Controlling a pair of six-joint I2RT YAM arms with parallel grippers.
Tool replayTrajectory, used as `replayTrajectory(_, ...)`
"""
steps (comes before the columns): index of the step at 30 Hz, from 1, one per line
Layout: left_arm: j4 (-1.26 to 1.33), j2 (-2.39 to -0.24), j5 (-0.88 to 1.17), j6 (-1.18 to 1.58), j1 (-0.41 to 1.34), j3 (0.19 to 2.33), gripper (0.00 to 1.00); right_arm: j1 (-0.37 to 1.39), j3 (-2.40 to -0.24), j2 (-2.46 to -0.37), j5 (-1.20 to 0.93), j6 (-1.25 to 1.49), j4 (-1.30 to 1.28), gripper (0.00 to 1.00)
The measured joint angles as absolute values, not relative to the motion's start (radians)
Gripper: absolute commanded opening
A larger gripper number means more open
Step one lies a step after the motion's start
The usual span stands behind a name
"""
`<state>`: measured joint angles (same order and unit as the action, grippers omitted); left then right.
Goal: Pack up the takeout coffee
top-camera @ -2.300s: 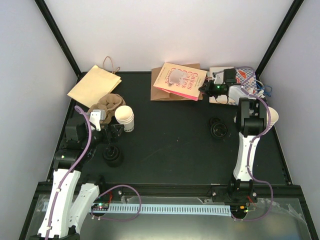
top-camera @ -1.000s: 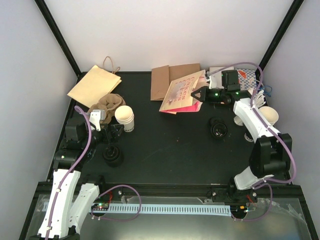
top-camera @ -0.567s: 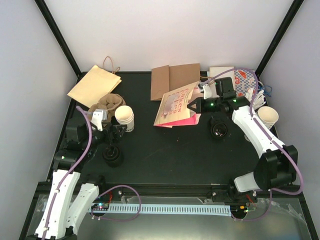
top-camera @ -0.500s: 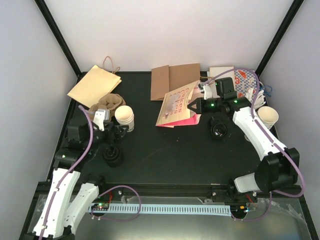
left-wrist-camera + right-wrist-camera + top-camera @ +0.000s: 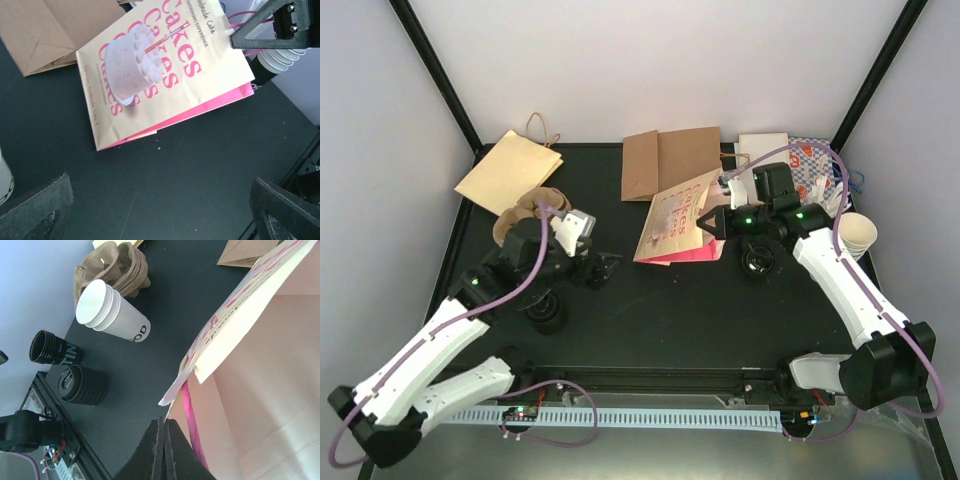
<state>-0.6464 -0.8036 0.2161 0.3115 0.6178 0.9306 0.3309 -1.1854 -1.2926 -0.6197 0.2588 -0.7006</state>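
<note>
The takeout coffee, a stack of small white cups with dark print, stands by a brown pulp carrier; from above my left wrist hides it. My right gripper is shut on the edge of a cream and pink "Cakes" paper bag, holding it tilted near the table's middle. In the right wrist view the shut fingertips pinch the bag's rim beside its pink handle. My left gripper stands open and empty, short of the bag, over bare black table.
Black lid stacks sit at front left and under my right arm. A flat kraft bag lies back left, a brown bag at the back. Nested cream cups and printed packets are at the right.
My right gripper has pulled the Cakes bag off the brown bag toward the table's middle and tilted it up. My left arm has swung right past the cups toward the bag.
</note>
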Motion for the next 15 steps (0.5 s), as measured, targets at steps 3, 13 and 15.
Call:
replayTrajectory(3, -0.634, -0.893, 0.142, 0.311, 0.716, 0.986, 0.99, 0.343, -1.185, -1.283, -0.614, 0.259, -0.709, 0.01)
replayTrajectory(13, -0.574, -1.057, -0.020, 0.178, 0.977, 1.047, 0.99, 0.360, -1.185, -1.277, -0.604, 0.259, -0.748, 0.01)
replayTrajectory(15, -0.557, -1.060, -0.049, 0.131, 1.021, 1.046, 0.99, 0.360, -1.185, -1.274, -0.604, 0.259, -0.754, 0.01)
